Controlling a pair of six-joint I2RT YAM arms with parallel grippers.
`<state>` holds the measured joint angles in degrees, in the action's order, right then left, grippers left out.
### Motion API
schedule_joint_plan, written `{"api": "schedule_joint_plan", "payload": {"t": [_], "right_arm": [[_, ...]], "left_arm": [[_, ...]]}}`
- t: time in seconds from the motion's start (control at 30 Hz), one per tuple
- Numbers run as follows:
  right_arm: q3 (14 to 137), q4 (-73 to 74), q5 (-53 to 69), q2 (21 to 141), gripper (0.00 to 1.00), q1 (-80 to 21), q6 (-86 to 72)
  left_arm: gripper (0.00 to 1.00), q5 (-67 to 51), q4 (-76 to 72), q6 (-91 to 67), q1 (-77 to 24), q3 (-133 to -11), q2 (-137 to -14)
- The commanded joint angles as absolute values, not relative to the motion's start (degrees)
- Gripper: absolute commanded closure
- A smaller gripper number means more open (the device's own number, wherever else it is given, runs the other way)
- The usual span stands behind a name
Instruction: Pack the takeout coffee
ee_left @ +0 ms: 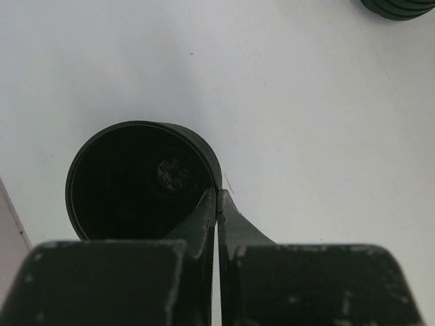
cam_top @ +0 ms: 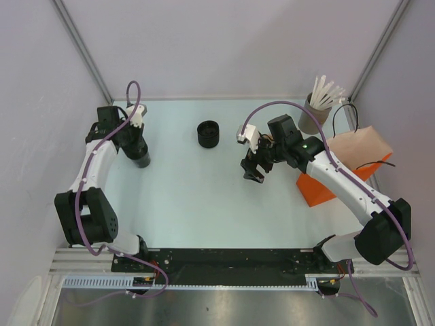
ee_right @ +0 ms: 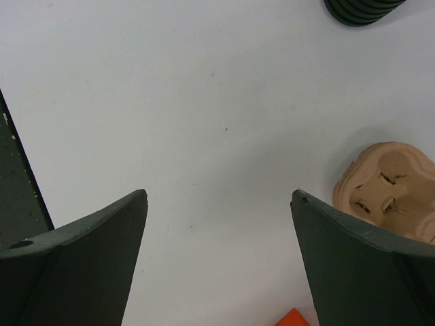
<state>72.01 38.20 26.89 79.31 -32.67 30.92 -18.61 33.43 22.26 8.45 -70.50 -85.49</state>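
At far left: left hand (ee_left: 217, 197) pinches black cup (ee_left: 129, 180) rim; right hand (ee_right: 219, 195) gapes, tan pulp tray (ee_right: 391, 183) beside.

We find the near half of the worktop (cam_top: 197, 217) free, with open room on up to the ribbed black cup (cam_top: 209, 133) by the far edge. The right edge is crowded: orange bag (cam_top: 316, 193), brown tray (ee_right: 387, 187), and a grey tub of sticks (cam_top: 311, 121) at the far right corner. Near the far left corner, the small black cup (ee_left: 136, 180) blocks the way.
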Motion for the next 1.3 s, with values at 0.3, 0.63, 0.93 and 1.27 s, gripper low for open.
{"api": "schedule_joint_plan", "payload": {"t": [0.3,0.63,0.93,1.27], "right_arm": [[72.07,37.79,27.95,78.93,0.09,-32.43,31.55],[71.98,37.79,27.95,78.93,0.09,-32.34,31.55],[71.98,37.71,27.95,78.75,0.09,-32.34,31.38],[72.07,37.71,28.21,79.01,0.09,-32.26,31.38]], "left_arm": [[1.00,-16.87,27.95,20.04,8.79,-71.28,-80.60],[1.00,-17.05,26.89,20.04,8.79,-70.49,-78.93],[1.00,-15.91,26.01,20.13,8.79,-72.95,-76.47],[1.00,-13.80,25.40,20.13,8.79,-75.67,-74.71]]}}
